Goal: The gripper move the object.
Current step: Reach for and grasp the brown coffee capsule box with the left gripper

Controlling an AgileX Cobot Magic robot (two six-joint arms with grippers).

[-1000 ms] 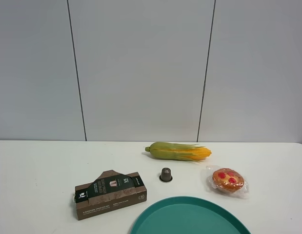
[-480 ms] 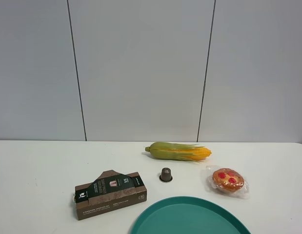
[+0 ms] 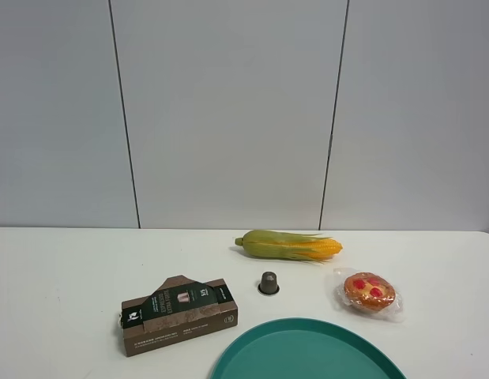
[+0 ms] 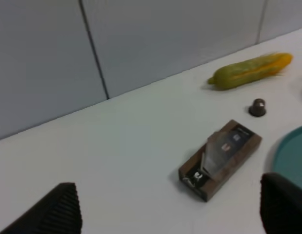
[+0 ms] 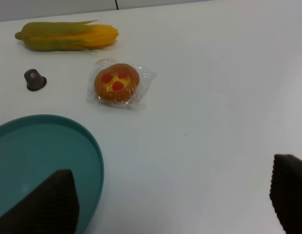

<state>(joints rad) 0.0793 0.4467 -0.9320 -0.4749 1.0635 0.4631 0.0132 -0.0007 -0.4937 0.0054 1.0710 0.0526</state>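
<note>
Left gripper [image 4: 165, 214] is wide open and holds nothing; only the fingertips [image 4: 48, 209] show. Right gripper [image 5: 168, 202] is the same: spread wide and empty. Both hang above the white table [image 3: 54, 292]. Nearest the front edge is the teal plate [image 3: 307, 351]. The box [image 3: 179, 314] lies flat just left of the plate with a small gap between them, green label up, untouched. Behind it sit the capsule [image 3: 268, 283] and, to its right, the wrapped pastry [image 3: 369, 291]. Farthest back is the corn cob [image 3: 289, 245], near the wall [image 3: 228, 110].
</note>
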